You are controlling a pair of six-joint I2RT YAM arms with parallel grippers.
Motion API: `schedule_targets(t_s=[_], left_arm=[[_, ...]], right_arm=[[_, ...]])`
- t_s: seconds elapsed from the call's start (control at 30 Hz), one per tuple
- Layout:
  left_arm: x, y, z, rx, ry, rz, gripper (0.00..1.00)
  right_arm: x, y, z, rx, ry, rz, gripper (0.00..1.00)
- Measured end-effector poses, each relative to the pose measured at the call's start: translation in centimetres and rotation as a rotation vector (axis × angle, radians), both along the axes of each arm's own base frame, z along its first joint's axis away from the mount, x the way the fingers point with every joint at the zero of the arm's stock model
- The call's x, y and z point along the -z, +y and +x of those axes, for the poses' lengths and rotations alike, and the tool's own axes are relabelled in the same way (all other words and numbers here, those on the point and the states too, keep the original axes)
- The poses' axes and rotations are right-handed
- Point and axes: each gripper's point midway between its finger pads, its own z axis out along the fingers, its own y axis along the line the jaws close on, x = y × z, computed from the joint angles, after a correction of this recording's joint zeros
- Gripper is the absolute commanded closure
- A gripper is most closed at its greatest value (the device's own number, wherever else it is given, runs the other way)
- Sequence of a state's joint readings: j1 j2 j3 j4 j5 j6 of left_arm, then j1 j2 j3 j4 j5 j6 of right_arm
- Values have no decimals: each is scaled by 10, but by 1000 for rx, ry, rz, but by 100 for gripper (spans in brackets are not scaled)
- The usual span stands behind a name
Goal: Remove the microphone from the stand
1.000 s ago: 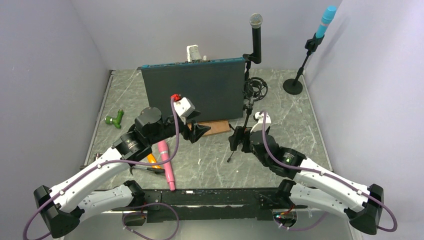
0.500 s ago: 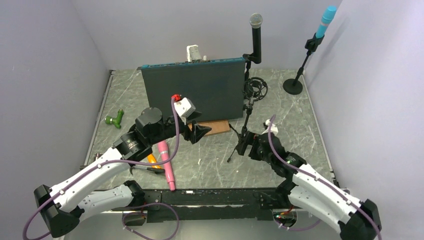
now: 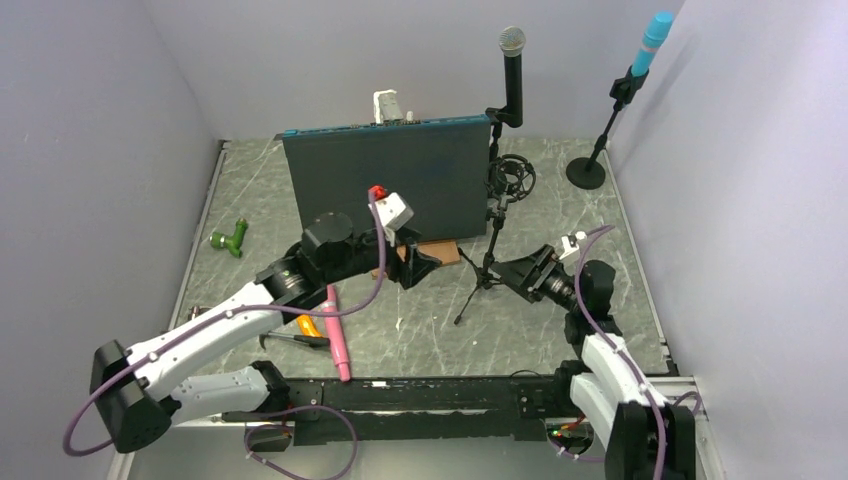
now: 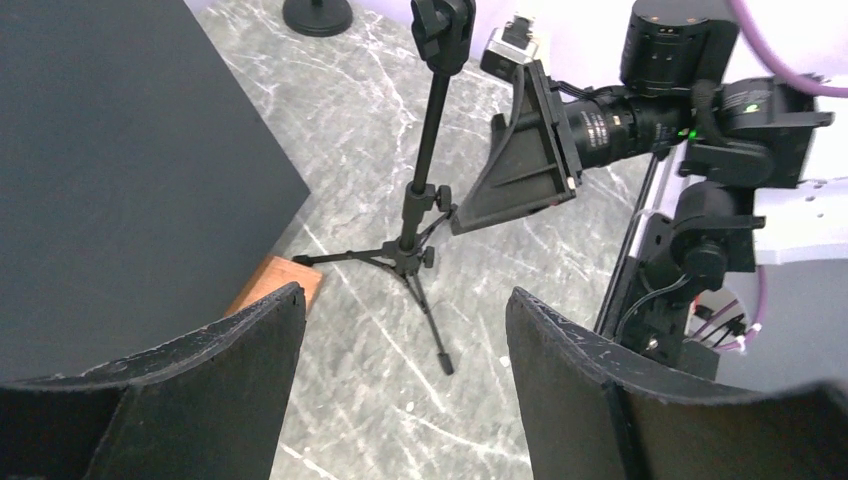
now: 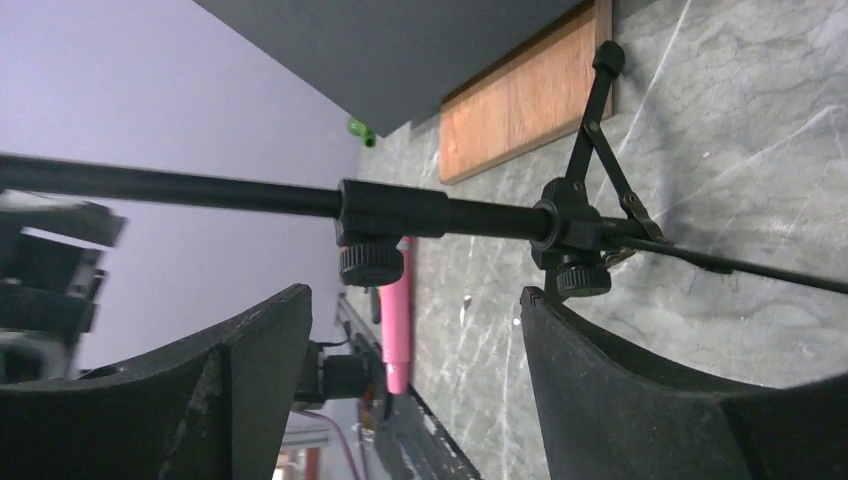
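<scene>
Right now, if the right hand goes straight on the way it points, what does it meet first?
The tripod microphone stand. Its lower pole, near the leg hub, lies squarely across the path of the open right hand. Nothing shows nearer, though depth is hard to judge.

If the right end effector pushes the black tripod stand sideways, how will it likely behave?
The tripod stand would probably tip easily: it is tall and thin, its legs spread little, and the microphone sits at the very top. It looks light, so it may also slide on the smooth table.
</scene>
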State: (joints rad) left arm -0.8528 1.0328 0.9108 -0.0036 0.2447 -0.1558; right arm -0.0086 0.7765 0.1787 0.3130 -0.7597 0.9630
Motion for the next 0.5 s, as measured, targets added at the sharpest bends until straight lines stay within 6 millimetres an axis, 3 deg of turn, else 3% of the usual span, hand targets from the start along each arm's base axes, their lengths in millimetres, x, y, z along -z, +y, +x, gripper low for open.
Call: schedule_targets(t_s=[0.2,0.5], left_arm=[[32,-32,6,20,111,15,33],[48,-76,21,31,185,-53,32]], right_arm=[[-13,-4,2,-84,-15,120,47],[-18,1,-4,-170,-48,134,48]])
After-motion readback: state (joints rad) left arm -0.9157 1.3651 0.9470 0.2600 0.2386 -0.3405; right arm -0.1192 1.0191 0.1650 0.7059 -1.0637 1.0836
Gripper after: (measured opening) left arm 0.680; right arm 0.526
